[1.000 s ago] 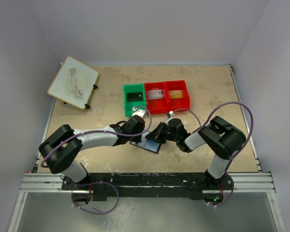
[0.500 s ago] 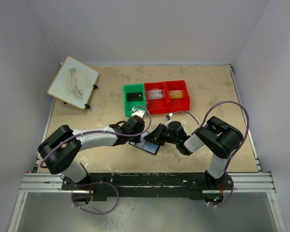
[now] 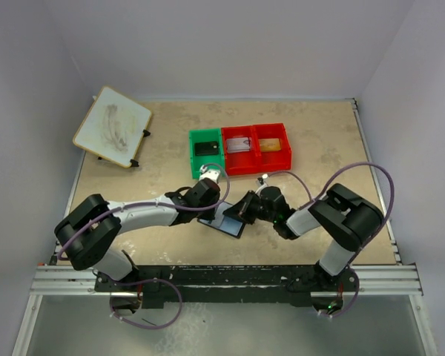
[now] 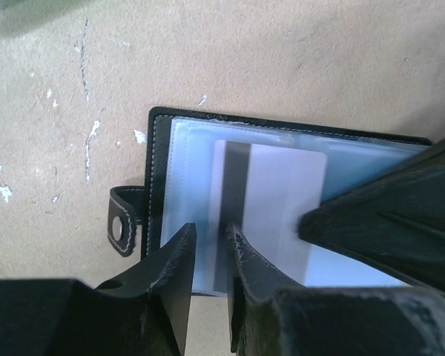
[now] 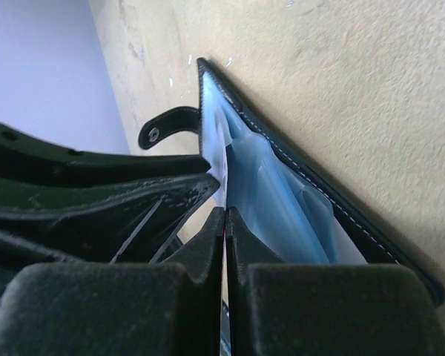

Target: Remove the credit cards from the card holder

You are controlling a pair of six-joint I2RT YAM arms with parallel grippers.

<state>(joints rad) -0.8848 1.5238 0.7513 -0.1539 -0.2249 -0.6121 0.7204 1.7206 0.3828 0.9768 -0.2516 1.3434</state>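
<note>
Note the change in the right arm (image 3: 341, 219) since the earlier top view: elbow lower and farther out, jaws gone from slightly parted to closed. Treat the card holder (image 4: 189, 163) as unmoved over the same interval.

Just ahead of the bases, locate the card holder lying open on the table (image 3: 319, 141), pale blue inner face up, black tab (image 4: 122, 222) at its left edge in the left wrist view. Read the left gripper (image 4: 210, 236) as slightly parted and gripping nothing, fingertips resting on the left part of the inner face; judged function: hold-down. Read the right gripper (image 5: 224, 219) as pressed fully together at the opposite edge, with a thin pale sliver between the pads, most likely the edge of the credit card (image 4: 282, 193). Locate that credit card tilted up off the inner face, dark stripe toward the left gripper, still within the holder's outline.

Progress, as a judgement: extraction begun, not completed; pull-out and set-down outstanding. Further cards in the pockets: cannot tell.

Farther back, note the green bin (image 3: 192, 156) with one dark flat item (image 3: 206, 148) and the red bins (image 3: 254, 152) with one item per compartment; too small to identify. Farthest, at rear left, a tilted board (image 3: 113, 126).
</note>
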